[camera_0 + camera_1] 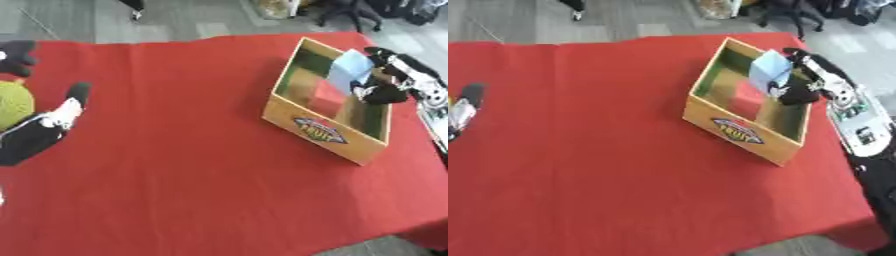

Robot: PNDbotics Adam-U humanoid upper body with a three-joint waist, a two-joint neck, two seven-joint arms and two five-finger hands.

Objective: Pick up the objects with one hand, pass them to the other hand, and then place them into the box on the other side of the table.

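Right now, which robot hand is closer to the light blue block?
The right hand: its fingers are curled round the light blue block over the box. The left hand is far across the table.

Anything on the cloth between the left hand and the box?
No. Between the left hand and the box the left eye view shows only bare red cloth. The right hand holds a light blue block over the box.

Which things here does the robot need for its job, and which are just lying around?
For the job:
- light blue block, held by the right hand
- wooden box
- red thing in the box
- left hand
- green round thing

Just around:
- red tablecloth
- office chair
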